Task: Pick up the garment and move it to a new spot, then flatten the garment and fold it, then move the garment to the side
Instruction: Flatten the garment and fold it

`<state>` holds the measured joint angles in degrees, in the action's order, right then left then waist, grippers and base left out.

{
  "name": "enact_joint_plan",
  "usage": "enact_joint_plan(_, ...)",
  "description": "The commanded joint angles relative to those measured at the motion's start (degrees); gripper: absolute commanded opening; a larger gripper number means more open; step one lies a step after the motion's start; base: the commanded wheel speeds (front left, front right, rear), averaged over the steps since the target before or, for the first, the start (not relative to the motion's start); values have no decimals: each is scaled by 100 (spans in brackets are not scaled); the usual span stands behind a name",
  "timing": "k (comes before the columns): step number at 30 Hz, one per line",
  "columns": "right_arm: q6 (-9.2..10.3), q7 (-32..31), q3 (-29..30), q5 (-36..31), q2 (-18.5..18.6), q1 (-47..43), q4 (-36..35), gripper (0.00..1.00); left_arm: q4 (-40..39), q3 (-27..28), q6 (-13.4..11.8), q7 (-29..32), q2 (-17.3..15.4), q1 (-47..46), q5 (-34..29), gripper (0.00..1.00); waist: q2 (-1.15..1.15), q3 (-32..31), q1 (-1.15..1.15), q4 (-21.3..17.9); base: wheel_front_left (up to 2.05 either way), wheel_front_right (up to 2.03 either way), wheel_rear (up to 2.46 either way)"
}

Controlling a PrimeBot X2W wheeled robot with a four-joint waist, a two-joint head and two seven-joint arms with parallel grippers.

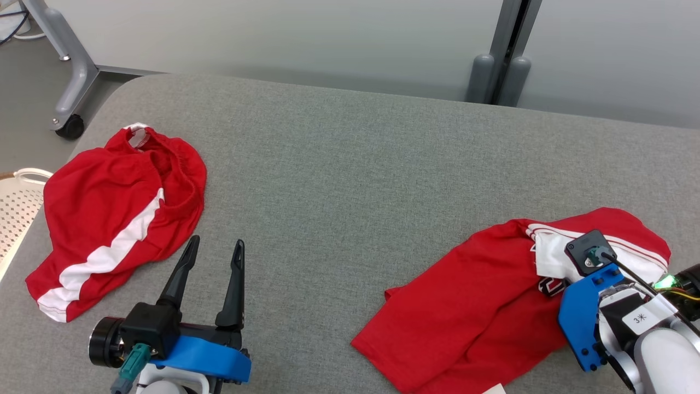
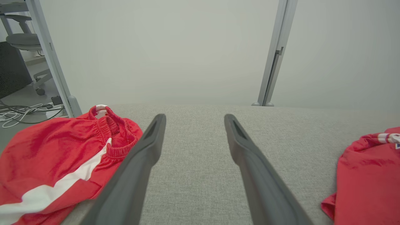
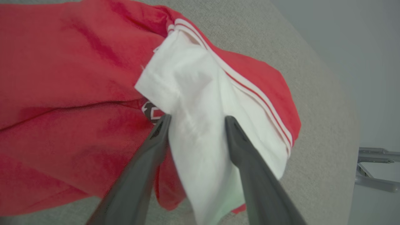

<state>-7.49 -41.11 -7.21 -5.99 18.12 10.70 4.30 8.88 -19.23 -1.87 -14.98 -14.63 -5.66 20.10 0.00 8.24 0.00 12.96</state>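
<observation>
Ok so I'm standing next to the grey padded table (image 1: 350, 164) and here's what's going on. The red shirt (image 1: 481, 306) is lying crumpled on the robot's right side of the table, near the front edge, with its white sleeve (image 3: 193, 84) bunched up on top, and thin white stripes are running along the seam where the red meets the white. A small dark emblem (image 3: 150, 111) is peeking out just beside the sleeve.

The right gripper (image 3: 197, 117) is pointing down into that shirt. Its two dark fingers are standing apart, pretty wide, and the white sleeve fabric is sitting right in the gap between them. The fingertips are touching the cloth on both sides, but they aren't pinching it, so I'm not calling it a grip.

The left gripper (image 1: 216, 241) is hovering over bare table at the robot's front left, fingers spread wide and holding nothing at all. It's pointing away from the robot, just beside the hem of the red shorts (image 1: 109, 202).

Those shorts are lying rumpled on the far left of the table, well apart from the shirt, white side stripe facing up and the elastic waistband pointing toward the back. A white perforated basket (image 1: 16, 202) is poking in past the table's left edge.
</observation>
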Motion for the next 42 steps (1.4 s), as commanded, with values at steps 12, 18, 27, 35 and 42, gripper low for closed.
enact_joint_plan(12,-1,401,483,114,-244,616,-345,0,-49,76,16,-29,-8,-56,-31,100,0,86,0,24,0,0,0)
enact_joint_plan(18,0,648,612,218,-366,1563,291,0,-77,66,68,-28,23,-181,-50,100,0,266,0,91,0,0,0)
enact_joint_plan(27,0,1825,899,-132,-575,2341,1706,100,35,48,118,-28,130,-243,-108,100,0,267,0,217,0,0,0)
enact_joint_plan(35,-1,2910,1128,173,-785,1535,1139,100,36,125,64,-29,82,-42,-130,100,0,-21,0,-41,0,0,0)
enact_joint_plan(42,-1,4086,1563,609,-1339,212,76,100,13,100,82,-29,43,68,-138,100,0,-227,0,-401,0,0,0)
